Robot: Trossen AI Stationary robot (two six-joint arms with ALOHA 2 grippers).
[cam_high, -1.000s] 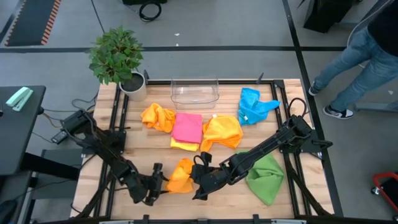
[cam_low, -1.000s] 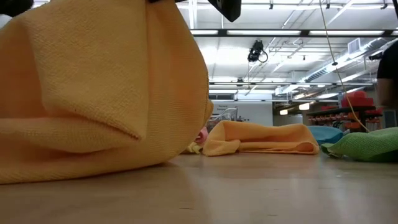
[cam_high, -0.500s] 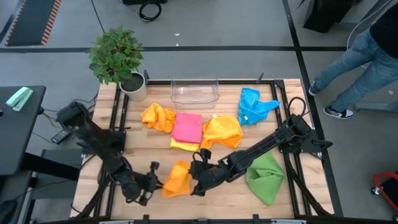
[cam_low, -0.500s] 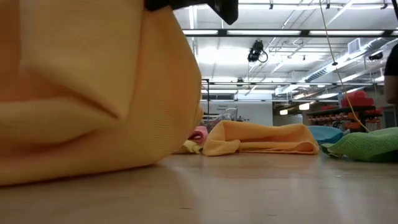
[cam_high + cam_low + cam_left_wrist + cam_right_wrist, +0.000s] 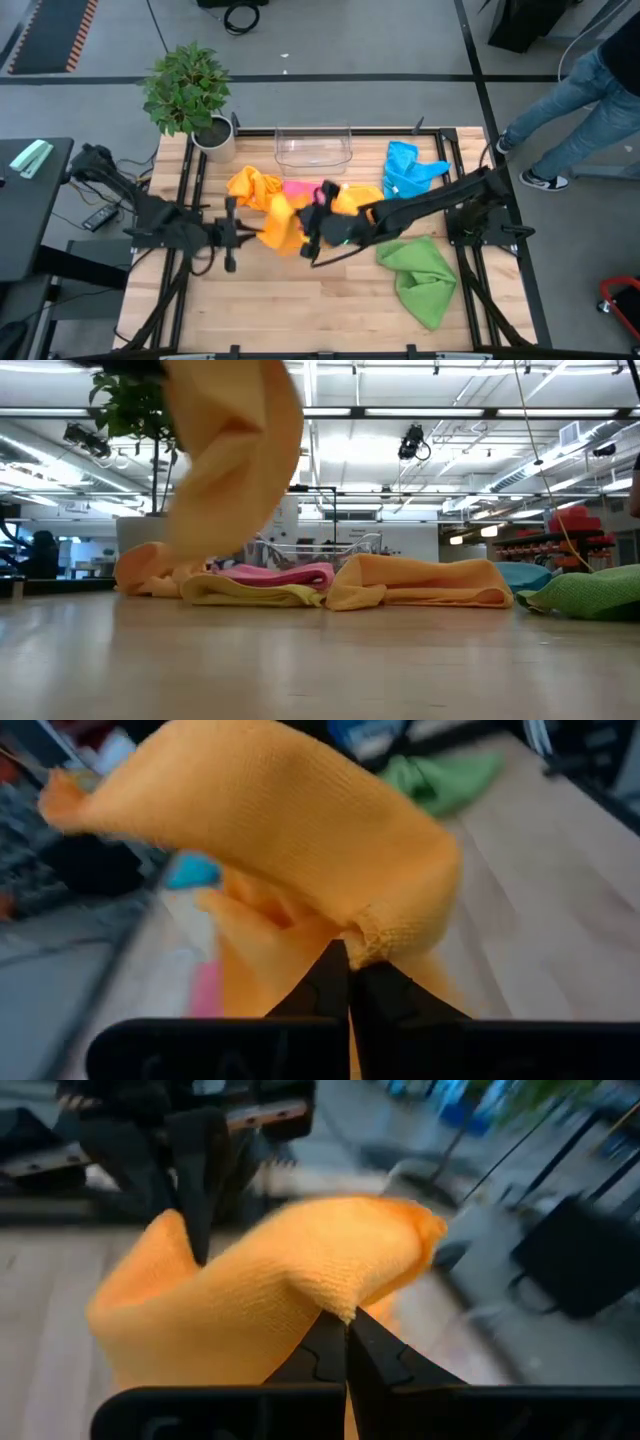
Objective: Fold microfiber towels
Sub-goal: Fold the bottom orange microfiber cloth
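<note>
An orange microfiber towel (image 5: pixel 283 225) hangs in the air between my two grippers, above the middle of the table; the low view shows this towel (image 5: pixel 235 460) clear of the wood. My left gripper (image 5: pixel 258 236) is shut on its left end and my right gripper (image 5: pixel 308 232) on its right end. Lying on the table behind it are another orange towel (image 5: pixel 250 185), a pink one (image 5: pixel 300 188) on a yellow one (image 5: pixel 250 595), a third orange towel (image 5: pixel 365 205), a blue one (image 5: pixel 405 170) and a green one (image 5: pixel 420 275). My left gripper pinches a hemmed corner (image 5: pixel 368 938) of the orange towel between its two fingertips, coming nearly level from the table's left. The cloth bulges away from the fingers and hangs below, lifted clear of the table. My right gripper pinches another hemmed corner (image 5: pixel 345 1308) of the same towel between its two fingertips, coming nearly level from the table's right. The towel arches away from the fingers, slack, and is off the table.
A clear plastic bin (image 5: pixel 313 147) stands at the far edge, a potted plant (image 5: pixel 190 95) at the far left corner. A person's legs (image 5: pixel 585 95) show on the floor beyond the table's right. Bare wood (image 5: pixel 300 300) lies along the near edge.
My left gripper has shut on the orange towel's corner. Both grippers have then risen and gone toward the far edge, and the towel has come up off the near part of the table until it hangs clear between them.
</note>
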